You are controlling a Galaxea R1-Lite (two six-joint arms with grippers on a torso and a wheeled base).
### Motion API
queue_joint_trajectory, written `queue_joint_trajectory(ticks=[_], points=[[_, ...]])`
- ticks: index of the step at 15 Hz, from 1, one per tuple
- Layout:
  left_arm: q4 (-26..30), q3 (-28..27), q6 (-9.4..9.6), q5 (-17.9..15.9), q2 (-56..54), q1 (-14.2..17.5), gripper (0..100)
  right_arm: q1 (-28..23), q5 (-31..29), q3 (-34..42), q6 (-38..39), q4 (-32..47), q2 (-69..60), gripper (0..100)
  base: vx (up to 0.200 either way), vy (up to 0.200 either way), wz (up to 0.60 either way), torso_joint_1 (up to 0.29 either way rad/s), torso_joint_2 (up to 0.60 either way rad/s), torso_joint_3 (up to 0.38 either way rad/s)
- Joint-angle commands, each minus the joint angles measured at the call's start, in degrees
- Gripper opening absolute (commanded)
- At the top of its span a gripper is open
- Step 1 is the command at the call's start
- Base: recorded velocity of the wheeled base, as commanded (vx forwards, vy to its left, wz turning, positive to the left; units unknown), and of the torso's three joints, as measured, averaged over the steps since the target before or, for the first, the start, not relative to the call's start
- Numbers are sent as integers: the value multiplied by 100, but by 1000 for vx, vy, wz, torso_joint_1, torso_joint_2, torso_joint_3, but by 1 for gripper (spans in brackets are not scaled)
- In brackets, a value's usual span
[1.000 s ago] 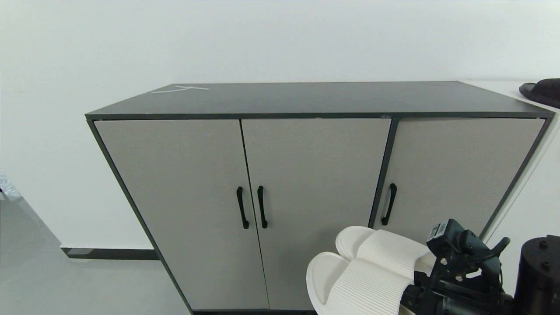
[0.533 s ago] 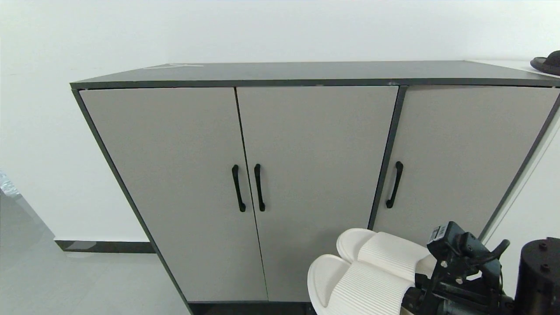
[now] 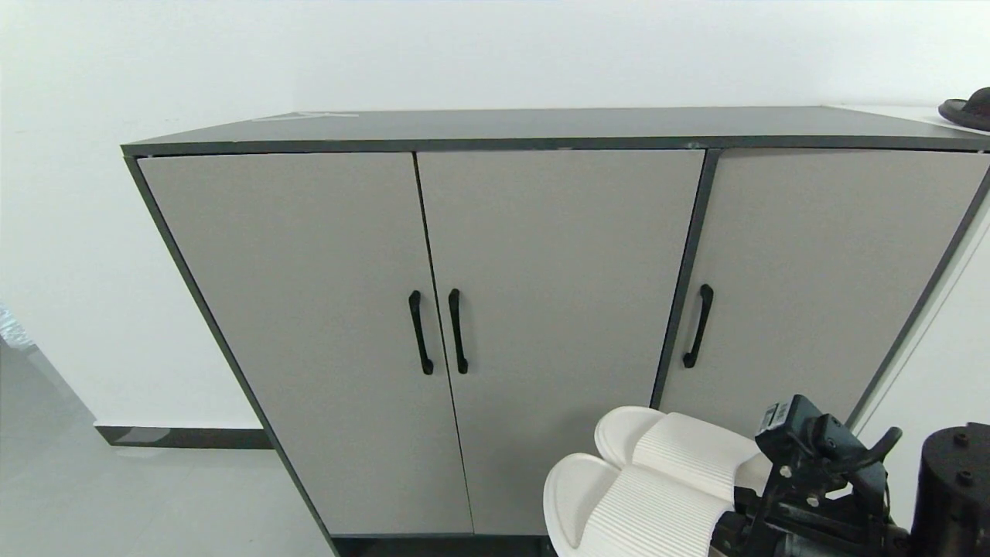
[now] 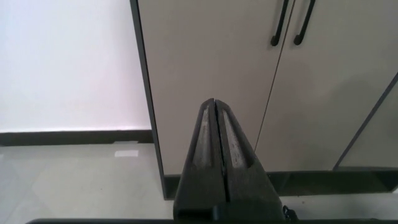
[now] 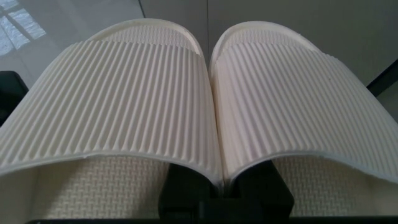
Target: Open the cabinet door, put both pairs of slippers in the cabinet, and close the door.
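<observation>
Well, writing: faint white scrawl (image 3: pixel 308 116) on cabinet (image 3: pixel 541 125) top, unreadable.
Doors (image 3: pixel 557 309): all three closed.
Right gripper (image 5: pixel 225 198): pinching white slippers (image 3: pixel 650 495), low before the cabinet.
Left gripper (image 4: pixel 213 109): fingers pressed together.
Cut off: dark slipper (image 3: pixel 967 111), perhaps one of a pair.

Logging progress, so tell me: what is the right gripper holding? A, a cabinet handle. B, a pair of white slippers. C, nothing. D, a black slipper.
B: the right gripper is shut on the pair of white slippers, held side by side before the closed cabinet doors.
</observation>
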Motion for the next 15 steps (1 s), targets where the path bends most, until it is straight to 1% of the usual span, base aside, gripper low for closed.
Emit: queue_joint_trajectory(ticks=[1,3,4,7,8,9,10,11,12,13,14,15], points=[[1,0,4,0,-1,0,0,2,3,8,0,-2,-6,0,0,0,0,0,0,0],[1,0,66,35,-1,0,0,2,3,8,8,-2,-6,0,0,0,0,0,0,0],[1,0,83,35,-1,0,100,2,3,-1,8,-2,20,0,0,0,0,0,0,0],[1,0,127,35,-1,0,100,2,12,8,8,-2,38,0,0,0,0,0,0,0],[-25,-316,233,0,166,-18,100,19,12,8,0,-11,2,0,0,0,0,0,0,0],[-51,-844,136,-26,553,-97,100,37,21,8,0,-11,2,0,0,0,0,0,0,0],[-51,-2733,-1042,-220,1774,-686,100,195,47,-10,0,-11,46,0,0,0,0,0,0,0],[-42,-3349,-954,-729,2530,-1222,100,230,47,-27,-9,-19,99,0,0,0,0,0,0,0],[-60,-3604,-804,-1336,3049,-1591,100,230,47,-1,-27,-107,117,0,0,0,0,0,0,0],[-60,-3779,-804,-1872,3497,-1819,100,221,47,34,-27,-169,125,0,0,0,0,0,0,0],[-60,-3920,-795,-2267,3866,-1872,100,221,47,61,-18,-222,108,0,0,0,0,0,0,0],[-60,-3955,-787,-2751,4191,-2013,100,221,47,78,-18,-239,117,0,0,0,0,0,0,0]])
